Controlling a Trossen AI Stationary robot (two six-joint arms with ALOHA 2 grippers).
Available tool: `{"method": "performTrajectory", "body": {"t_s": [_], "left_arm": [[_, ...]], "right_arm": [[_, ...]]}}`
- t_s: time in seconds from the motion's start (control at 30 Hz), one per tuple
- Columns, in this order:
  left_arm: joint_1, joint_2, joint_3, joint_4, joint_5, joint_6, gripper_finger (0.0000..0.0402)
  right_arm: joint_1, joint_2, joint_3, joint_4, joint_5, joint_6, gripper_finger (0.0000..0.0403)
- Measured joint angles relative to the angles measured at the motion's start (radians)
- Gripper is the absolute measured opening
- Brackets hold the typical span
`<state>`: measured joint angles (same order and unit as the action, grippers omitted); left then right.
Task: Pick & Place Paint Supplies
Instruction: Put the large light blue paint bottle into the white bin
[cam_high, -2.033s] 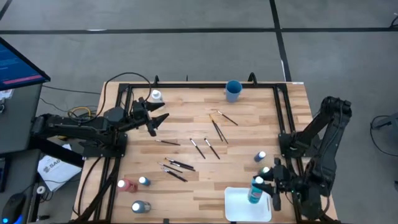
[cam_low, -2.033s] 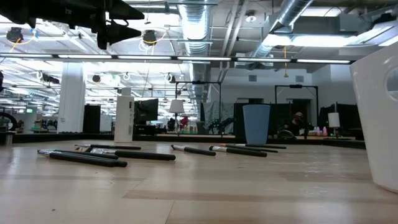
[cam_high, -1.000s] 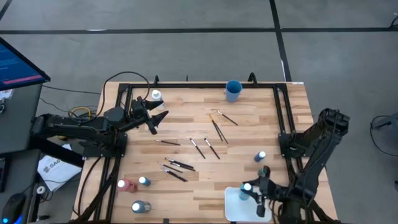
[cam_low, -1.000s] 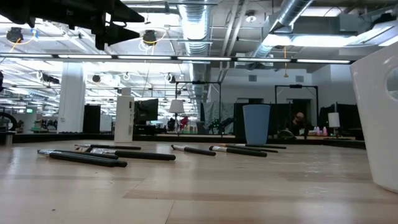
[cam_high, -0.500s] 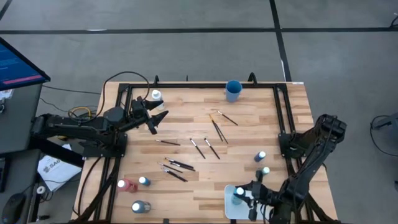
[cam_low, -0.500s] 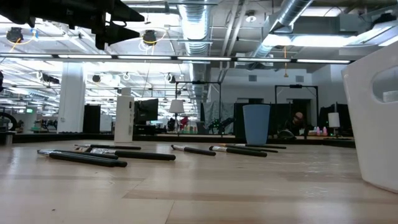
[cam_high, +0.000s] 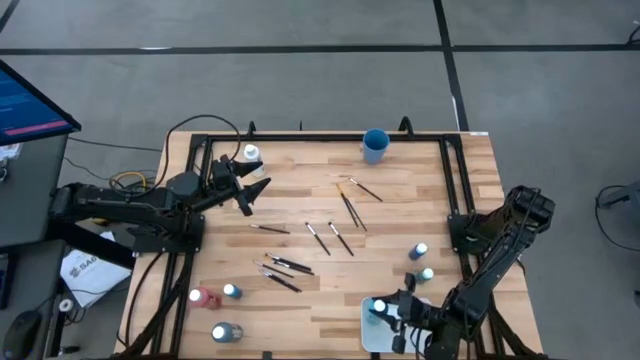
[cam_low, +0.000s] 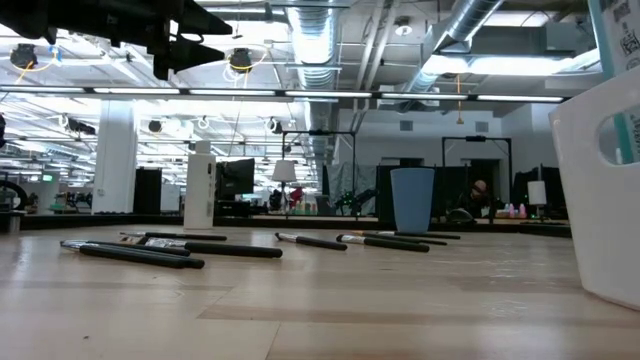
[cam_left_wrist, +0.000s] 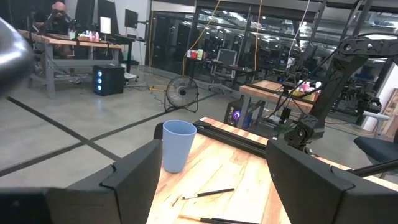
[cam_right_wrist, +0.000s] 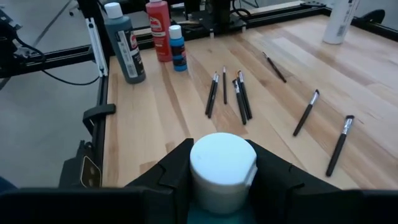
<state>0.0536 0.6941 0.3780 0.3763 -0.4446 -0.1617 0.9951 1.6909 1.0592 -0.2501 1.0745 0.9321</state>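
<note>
- Right gripper (cam_high: 383, 311) is above the white tray (cam_high: 372, 340) at the desk's (cam_high: 400, 200) near edge, its fingers (cam_right_wrist: 175, 168) closed on one white-capped paint bottle (cam_right_wrist: 222, 169).
- Left gripper (cam_high: 252, 192) hovers over the far left of the desk, fingers (cam_left_wrist: 134, 177) spread wide and empty.
- Two small bottles (cam_high: 422, 262) stand just beyond the tray.
- Three bottles sit at the near left: red (cam_high: 203, 298), small blue (cam_high: 231, 291), dark (cam_high: 225, 332).
- One whitish bottle (cam_high: 250, 154) stands far left; one blue cup (cam_high: 376, 146) at the far edge.
- About ten paintbrushes (cam_high: 318, 238) lie scattered mid-desk.
</note>
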Motion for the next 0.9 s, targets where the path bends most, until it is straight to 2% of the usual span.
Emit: {"method": "performTrajectory", "body": {"t_s": [0.47, 0.67, 0.9], "left_arm": [[0.000, 0.000, 0.000, 0.001, 0.000, 0.000, 0.0280], [0.000, 0.000, 0.000, 0.006, 0.000, 0.000, 0.0280], [0.000, 0.000, 0.000, 0.017, 0.000, 0.000, 0.0280]], "right_arm": [[-0.010, 0.000, 0.000, -0.025, -0.003, -0.018, 0.0118], [-0.007, 0.060, 0.000, 0.017, 0.012, 0.032, 0.0118], [-0.007, 0.061, 0.001, 0.029, 0.007, 0.004, 0.0122]]}}
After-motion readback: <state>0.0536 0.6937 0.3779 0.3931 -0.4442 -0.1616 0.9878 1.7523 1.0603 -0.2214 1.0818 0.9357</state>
